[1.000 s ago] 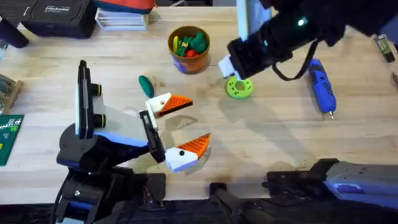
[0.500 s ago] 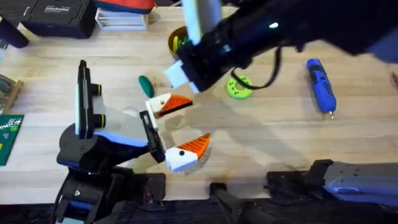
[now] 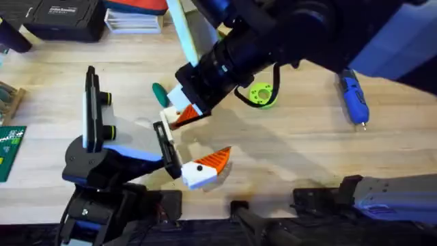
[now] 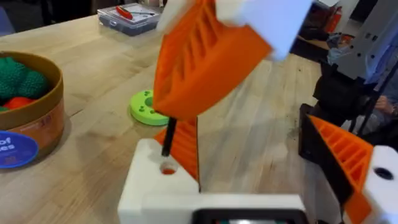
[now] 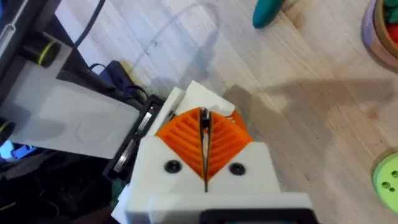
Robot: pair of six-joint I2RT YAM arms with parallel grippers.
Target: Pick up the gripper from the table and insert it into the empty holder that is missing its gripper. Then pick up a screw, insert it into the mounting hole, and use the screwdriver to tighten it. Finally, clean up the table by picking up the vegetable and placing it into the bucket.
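Observation:
My right gripper reaches across the table and hangs just above the far finger of my left gripper. Its orange pads are shut on a thin black screw, whose tip is right over the mounting hole in the white holder. The orange gripper sits in that holder. My left gripper stands open with nothing between its fingers. The dark green vegetable lies just behind them. The blue screwdriver lies at the far right. The tan bucket holds toy produce.
A flat light green disc lies on the table in front of my right arm. A black case and a white slatted box with a red thing on it sit along the back edge. A green card lies at the left edge.
My right arm has swung left from beside the green disc, past the bucket, and down over my left gripper's far finger. The left arm has not moved.

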